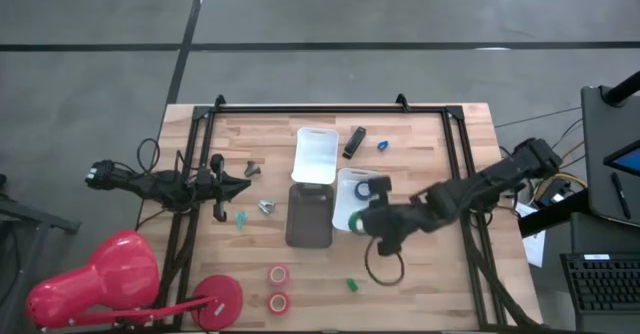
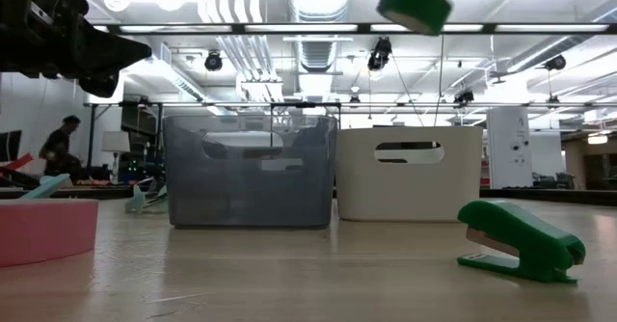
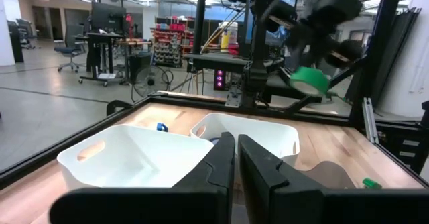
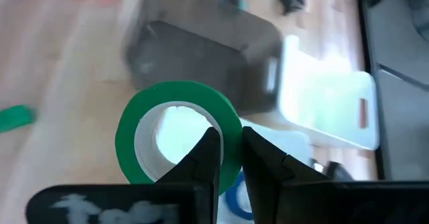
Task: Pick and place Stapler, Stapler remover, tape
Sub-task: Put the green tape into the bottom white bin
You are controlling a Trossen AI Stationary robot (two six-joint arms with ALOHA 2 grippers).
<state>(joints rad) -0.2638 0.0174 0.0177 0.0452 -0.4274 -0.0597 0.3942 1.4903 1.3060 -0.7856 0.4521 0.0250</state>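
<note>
My right gripper (image 1: 365,220) is shut on the green tape roll (image 4: 175,133) and hangs above the near end of a small white tray (image 1: 349,202). A blue tape roll (image 1: 363,187) lies in that tray. The low view shows the green roll (image 2: 415,4) high above the trays. Two red tape rolls (image 1: 278,274) (image 1: 278,302) lie near the table's near edge, and a green stapler (image 1: 352,285) lies to their right. A black stapler (image 1: 354,141) lies near the far edge. My left gripper (image 1: 240,182) is shut and waits over the table's left side. My right gripper pinches the green roll's wall (image 4: 229,138), with one finger (image 4: 204,153) inside the open centre and the other (image 4: 258,158) outside. The fingers come from above. The roll is lifted clear of the table and the trays.
A dark tray (image 1: 309,216) stands beside the small white tray, and a larger white tray (image 1: 315,154) lies beyond it. Small tools lie on the left: a black one (image 1: 251,168), a silver one (image 1: 266,207), a teal one (image 1: 242,219). A blue item (image 1: 383,144) sits near the black stapler.
</note>
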